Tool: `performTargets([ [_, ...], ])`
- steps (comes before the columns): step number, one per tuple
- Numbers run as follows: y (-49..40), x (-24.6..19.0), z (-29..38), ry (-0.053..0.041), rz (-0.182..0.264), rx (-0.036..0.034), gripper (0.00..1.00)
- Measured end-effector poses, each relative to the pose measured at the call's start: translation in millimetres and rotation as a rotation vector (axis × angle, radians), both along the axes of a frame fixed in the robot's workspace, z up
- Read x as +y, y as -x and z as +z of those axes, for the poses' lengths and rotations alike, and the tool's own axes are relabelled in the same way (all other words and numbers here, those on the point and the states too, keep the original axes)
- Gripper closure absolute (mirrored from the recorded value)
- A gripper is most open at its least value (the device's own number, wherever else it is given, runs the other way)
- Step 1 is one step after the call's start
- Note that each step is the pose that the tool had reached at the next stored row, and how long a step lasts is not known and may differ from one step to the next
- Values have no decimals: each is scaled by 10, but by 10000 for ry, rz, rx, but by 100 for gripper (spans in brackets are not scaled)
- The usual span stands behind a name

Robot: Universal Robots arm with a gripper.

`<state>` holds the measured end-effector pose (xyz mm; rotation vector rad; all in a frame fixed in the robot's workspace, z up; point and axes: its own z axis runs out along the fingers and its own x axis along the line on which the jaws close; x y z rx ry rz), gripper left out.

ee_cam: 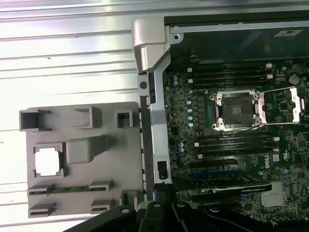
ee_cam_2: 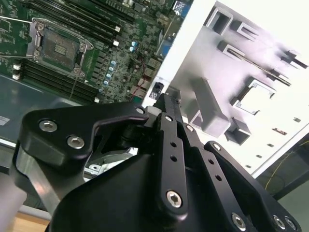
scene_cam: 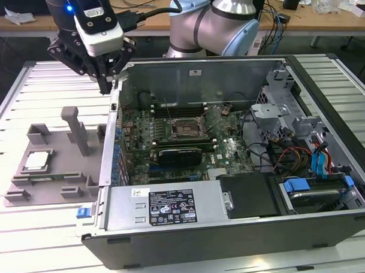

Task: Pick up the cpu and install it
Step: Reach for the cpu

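Gripper point(ee_cam_2: 165, 103) is shown nearest, fingertips pressed together, nothing clamped.
It is held over the side wall of the open computer case point(scene_cam: 233, 218), while the cpu point(scene_cam: 38, 160) is seated in a pocket of the grey tray point(scene_cam: 57, 150) on the exterior view's left, well apart from the gripper.

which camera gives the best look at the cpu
The first wrist view: it looks almost straight down on the cpu, a pale square seated in the grey tray. The exterior view shows the cpu from a slant, farther off; in the second wrist view glare hides it.
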<state>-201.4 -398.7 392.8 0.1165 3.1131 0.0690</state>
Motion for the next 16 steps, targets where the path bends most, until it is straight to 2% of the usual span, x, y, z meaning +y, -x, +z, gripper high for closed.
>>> performTargets([
  [6,101,0,-2,0,-1,0,89],
  [10,199,2,-4,0,0,0,89],
  [16,427,21,-13,0,-1,-1,89],
])
